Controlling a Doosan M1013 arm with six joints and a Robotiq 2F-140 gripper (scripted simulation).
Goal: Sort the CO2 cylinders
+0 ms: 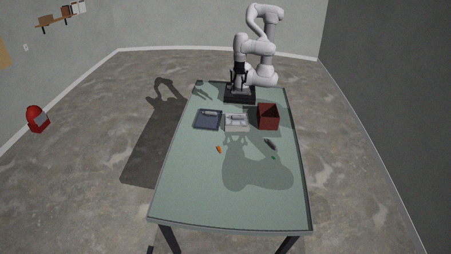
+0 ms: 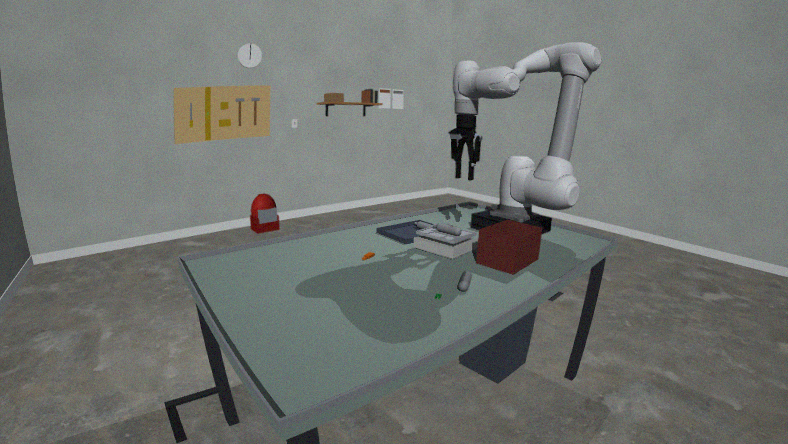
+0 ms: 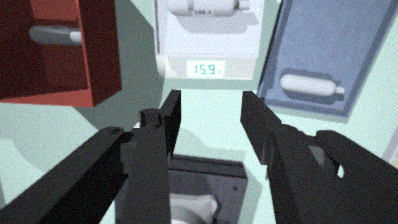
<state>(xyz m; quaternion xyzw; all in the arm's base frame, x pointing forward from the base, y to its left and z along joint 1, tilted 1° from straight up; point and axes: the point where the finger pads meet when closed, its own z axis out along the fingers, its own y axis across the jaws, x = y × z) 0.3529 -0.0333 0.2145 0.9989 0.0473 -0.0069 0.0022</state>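
My gripper (image 1: 238, 88) (image 2: 464, 174) (image 3: 211, 105) is open and empty, hanging high above the back of the table near the arm's base. One grey cylinder (image 1: 237, 116) (image 2: 447, 228) (image 3: 207, 6) lies on the white scale (image 1: 236, 127) (image 2: 441, 246) (image 3: 172, 67), whose display reads 159. A second cylinder (image 1: 210, 112) (image 2: 423, 225) (image 3: 310, 85) lies flat in the blue-grey tray (image 1: 205, 124) (image 2: 394, 231) (image 3: 320, 30). A third cylinder (image 3: 54, 35) lies inside the red scrap bin (image 1: 268, 121) (image 2: 507, 248) (image 3: 100, 65). Another cylinder (image 1: 271, 143) (image 2: 464, 280) lies on the table in front of the bin.
A small orange object (image 1: 218, 149) (image 2: 367, 255) and a small green object (image 1: 273, 157) (image 2: 437, 296) lie on the table top. The arm's black base plate (image 1: 240, 97) (image 3: 205, 185) stands at the back edge, behind the scale.
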